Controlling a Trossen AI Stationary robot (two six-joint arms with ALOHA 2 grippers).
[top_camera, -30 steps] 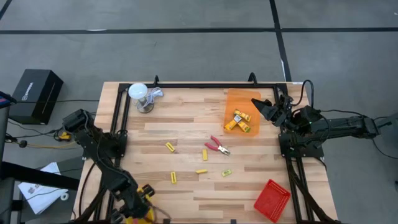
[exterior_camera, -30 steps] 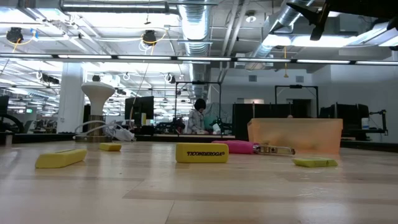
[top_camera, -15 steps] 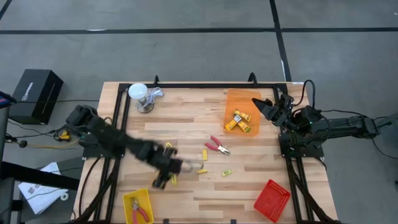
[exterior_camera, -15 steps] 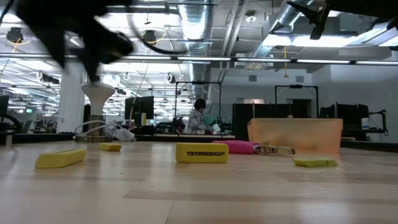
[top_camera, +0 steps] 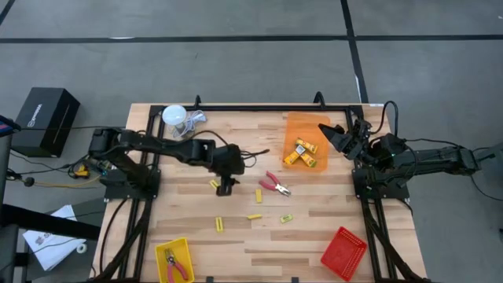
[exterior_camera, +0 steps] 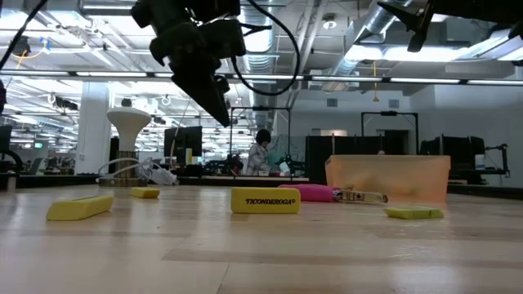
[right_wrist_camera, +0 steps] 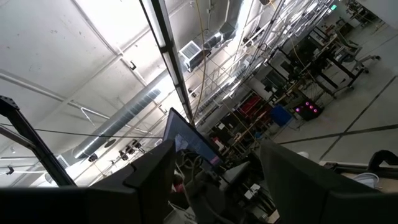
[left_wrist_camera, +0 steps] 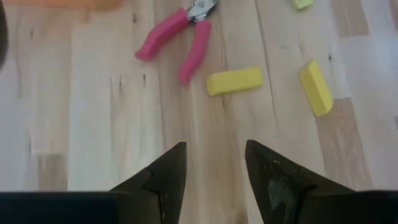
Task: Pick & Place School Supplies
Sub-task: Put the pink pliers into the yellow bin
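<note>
High view: the left pincer (top_camera: pixel 225 187) is seen stretched out over the middle of the worktop (top_camera: pixel 236 236), beside a yellow block (top_camera: pixel 214 185) and near the red-handled pliers (top_camera: pixel 274 185). More yellow pieces are scattered nearby, 3 lie in the orange tray (top_camera: pixel 306 140), and a second pair of pliers (top_camera: pixel 175 267) lies in the yellow tray (top_camera: pixel 174 260). The right pincer (top_camera: pixel 331 136) is held at the orange tray's edge.

Low view: the left pincer (exterior_camera: pixel 214 98) is shown hanging above the worktop, clear of the labelled yellow block (exterior_camera: pixel 265 200) and touching nothing.

Left wrist view: the left pincer (left_wrist_camera: pixel 214 180) is seen partly open and empty, with bare wood between its fingers (left_wrist_camera: pixel 163 180); the pliers (left_wrist_camera: pixel 180 38) and 2 yellow blocks (left_wrist_camera: pixel 234 81) lie beyond.

Right wrist view: the right pincer (right_wrist_camera: pixel 211 180) is seen partly open, empty, pointed at the ceiling.
</note>
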